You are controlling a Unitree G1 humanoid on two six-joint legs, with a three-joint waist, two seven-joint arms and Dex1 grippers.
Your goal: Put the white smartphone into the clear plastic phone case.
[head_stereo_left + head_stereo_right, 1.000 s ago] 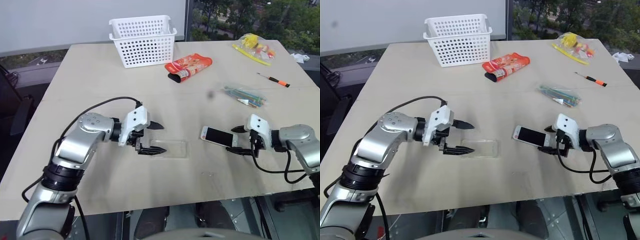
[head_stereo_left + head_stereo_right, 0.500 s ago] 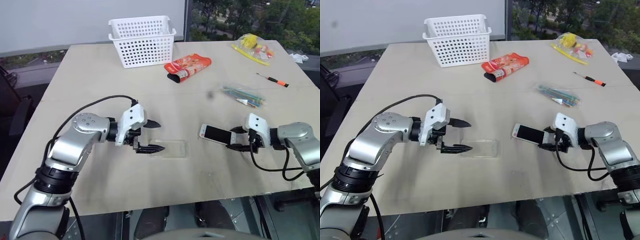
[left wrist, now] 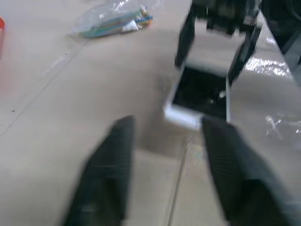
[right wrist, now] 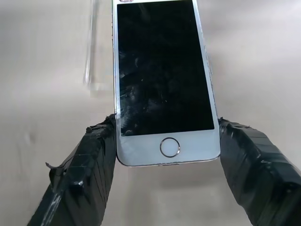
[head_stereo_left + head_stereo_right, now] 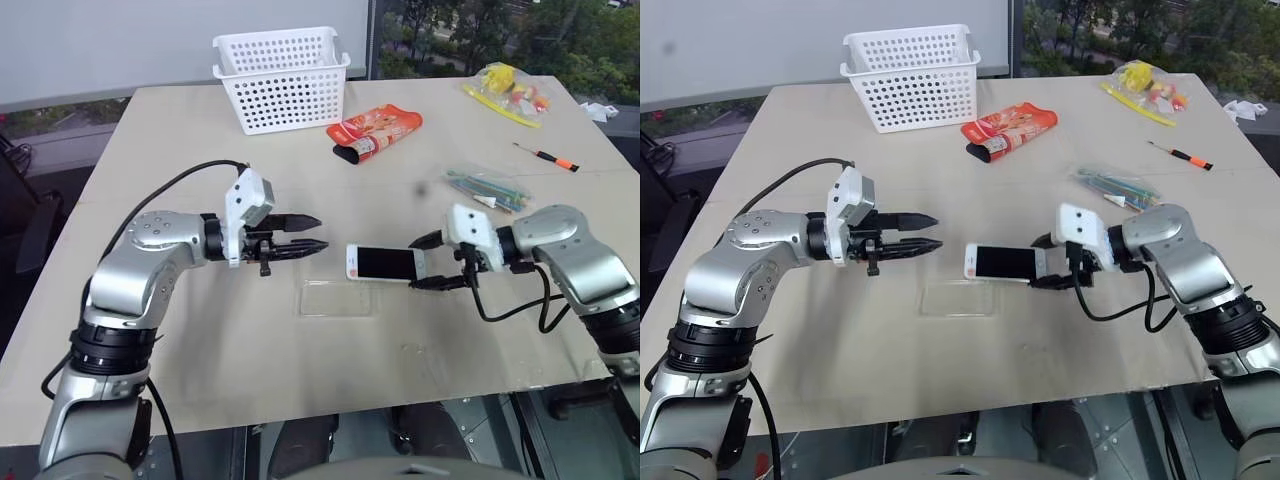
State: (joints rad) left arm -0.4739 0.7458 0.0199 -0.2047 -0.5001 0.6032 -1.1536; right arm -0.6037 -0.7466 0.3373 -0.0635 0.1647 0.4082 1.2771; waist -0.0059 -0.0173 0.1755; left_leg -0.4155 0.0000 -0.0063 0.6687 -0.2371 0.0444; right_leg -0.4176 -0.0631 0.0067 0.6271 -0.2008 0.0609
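The white smartphone [image 5: 385, 263], black screen up, hangs level just above the table, with my right gripper [image 5: 415, 265] shut on its home-button end [image 4: 169, 147]. The clear plastic phone case [image 5: 335, 298] lies flat on the table below the phone's free end; its edge [image 4: 91, 56] shows beside the phone. My left gripper [image 5: 318, 232] hovers above and left of the case, pointing at the phone. Its fingers [image 3: 110, 174] stand a narrow gap apart with nothing between them. The left wrist view looks at the phone [image 3: 200, 92] and the right gripper [image 3: 216, 47] behind it.
A white basket [image 5: 283, 75] stands at the table's far side, with an orange packet [image 5: 378, 130] to its right. A bag of coloured sticks [image 5: 487, 190], a screwdriver [image 5: 545, 157] and a yellow bag [image 5: 505, 92] lie at the far right.
My right gripper has lifted the phone off the table and carried it left, over the case's right end. My left gripper has risen off the case and its fingers have drawn much closer together.
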